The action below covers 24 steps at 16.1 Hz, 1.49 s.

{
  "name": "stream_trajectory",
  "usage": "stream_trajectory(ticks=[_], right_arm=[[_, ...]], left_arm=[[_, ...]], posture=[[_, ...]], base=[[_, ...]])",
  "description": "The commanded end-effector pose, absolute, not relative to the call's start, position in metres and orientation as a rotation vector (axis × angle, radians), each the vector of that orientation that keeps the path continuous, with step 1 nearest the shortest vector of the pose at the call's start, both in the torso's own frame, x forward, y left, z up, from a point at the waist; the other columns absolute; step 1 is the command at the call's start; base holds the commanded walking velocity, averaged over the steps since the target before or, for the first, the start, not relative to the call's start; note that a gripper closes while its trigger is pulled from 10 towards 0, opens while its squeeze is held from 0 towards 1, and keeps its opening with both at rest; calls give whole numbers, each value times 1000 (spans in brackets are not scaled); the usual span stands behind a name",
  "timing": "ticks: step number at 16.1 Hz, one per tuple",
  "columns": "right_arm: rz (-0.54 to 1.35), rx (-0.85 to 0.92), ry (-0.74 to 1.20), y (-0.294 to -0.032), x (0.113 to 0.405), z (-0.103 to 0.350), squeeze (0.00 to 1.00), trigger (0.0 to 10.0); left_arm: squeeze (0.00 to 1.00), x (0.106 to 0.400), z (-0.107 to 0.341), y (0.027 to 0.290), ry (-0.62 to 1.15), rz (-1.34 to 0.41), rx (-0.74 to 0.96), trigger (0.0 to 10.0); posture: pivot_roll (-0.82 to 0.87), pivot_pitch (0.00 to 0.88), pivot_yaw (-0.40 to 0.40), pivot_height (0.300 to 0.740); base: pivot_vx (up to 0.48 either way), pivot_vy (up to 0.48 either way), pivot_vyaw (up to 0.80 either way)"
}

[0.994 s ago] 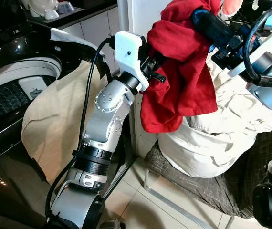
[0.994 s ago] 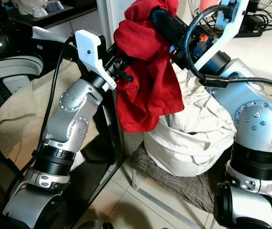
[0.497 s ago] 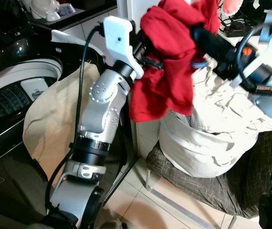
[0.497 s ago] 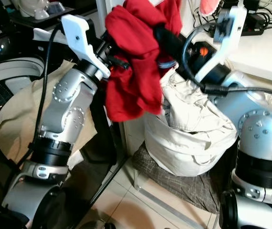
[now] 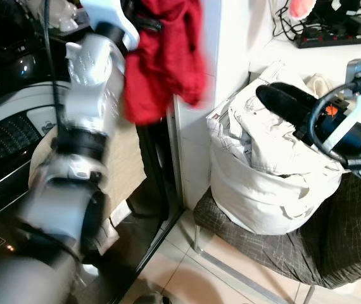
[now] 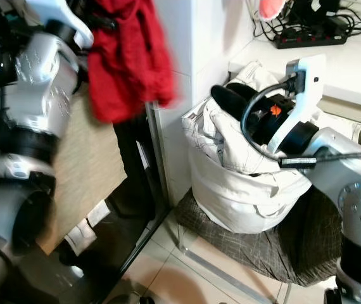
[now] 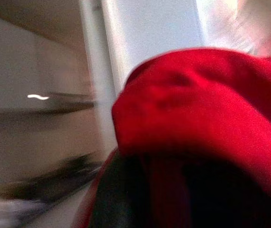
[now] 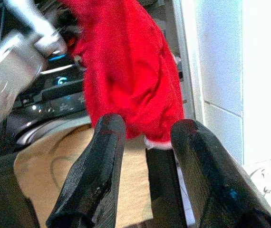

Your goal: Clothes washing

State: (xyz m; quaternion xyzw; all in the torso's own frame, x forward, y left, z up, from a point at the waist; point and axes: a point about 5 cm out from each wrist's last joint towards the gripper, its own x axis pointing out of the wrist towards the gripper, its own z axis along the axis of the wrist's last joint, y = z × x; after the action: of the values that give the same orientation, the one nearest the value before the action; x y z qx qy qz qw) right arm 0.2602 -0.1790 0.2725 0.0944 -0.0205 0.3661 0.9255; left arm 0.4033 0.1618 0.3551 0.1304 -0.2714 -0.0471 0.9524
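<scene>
In the left eye view we see our left gripper [image 5: 144, 22] raised at the far left, holding the red garment [image 5: 164, 57], which hangs blurred above the beige cloth [image 5: 120, 171] draped by the washing machine [image 5: 12, 136]. The right eye view shows our right gripper [image 6: 231, 98] hovering above the white laundry bag [image 6: 231, 183] on the chair [image 6: 294, 247]. In the left wrist view, red cloth bunches close against the lens. In the right wrist view, our fingers [image 8: 97, 175] stand wide apart, holding nothing.
</scene>
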Motion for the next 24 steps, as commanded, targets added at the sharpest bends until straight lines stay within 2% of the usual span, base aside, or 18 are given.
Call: stream_trajectory(ticks=[1, 2, 3, 6, 8, 9, 10, 11, 12, 14, 18, 20, 21, 24], right_arm=[[759, 165, -47, -178, 256, 274, 0, 10000], [752, 148, -74, -176, 256, 276, 0, 10000], [742, 151, -111, -171, 258, 280, 0, 10000], [805, 119, -111, -147, 257, 280, 0, 10000], [825, 77, -79, -137, 254, 273, 0, 10000], [816, 66, -54, -133, 253, 265, 0, 10000], [791, 82, -44, -130, 255, 261, 0, 10000], [781, 94, -37, -125, 256, 258, 0, 10000], [782, 95, -35, -123, 256, 257, 0, 10000], [806, 93, -29, -114, 252, 255, 0, 10000], [782, 84, -22, -115, 253, 254, 0, 10000], [689, 84, -38, -122, 262, 255, 0, 10000], [584, 115, -61, -129, 272, 259, 0, 10000], [527, 152, -73, -133, 277, 261, 0, 10000]], left_arm=[[0, 401, 389, 190, -589, 122, 474, 0], [0, 400, 409, 214, -532, 298, 745, 0], [0, 398, 416, 232, -455, 420, 931, 0], [0, 395, 401, 270, -271, 580, 1027, 0], [0, 396, 373, 287, -137, 577, 1004, 0], [0, 402, 331, 290, 17, 480, 835, 10000], [0, 404, 301, 289, 138, 400, 786, 10000], [1000, 402, 277, 291, 224, 385, 776, 10000], [1000, 401, 270, 293, 251, 387, 784, 10000], [1000, 398, 251, 296, 313, 383, 683, 10000], [1000, 397, 252, 298, 293, 382, 556, 10000], [1000, 397, 257, 300, 268, 390, 522, 10000], [1000, 397, 268, 303, 204, 428, 482, 10000], [1000, 395, 284, 309, 119, 492, 425, 10000]], posture=[[-131, 0, 143, 740], [-134, 0, 152, 740], [-145, 0, 175, 740], [-168, 0, 197, 740], [-170, 0, 194, 740], [-170, 0, 188, 740], [-173, 0, 178, 740], [-181, 0, 177, 740], [-181, 0, 177, 740], [-195, 0, 179, 740], [-195, 0, 176, 740], [-197, 0, 179, 740], [-197, 0, 181, 740], [-198, 0, 184, 740]], base=[[0, 0, 0], [0, 0, 0], [0, 0, 0], [0, 0, 0], [0, 0, 0], [0, 0, 0], [0, 0, 0], [0, 0, 0], [0, 0, 0], [0, 0, 0], [0, 0, 0], [0, 0, 0], [0, 0, 0], [0, 0, 0]])
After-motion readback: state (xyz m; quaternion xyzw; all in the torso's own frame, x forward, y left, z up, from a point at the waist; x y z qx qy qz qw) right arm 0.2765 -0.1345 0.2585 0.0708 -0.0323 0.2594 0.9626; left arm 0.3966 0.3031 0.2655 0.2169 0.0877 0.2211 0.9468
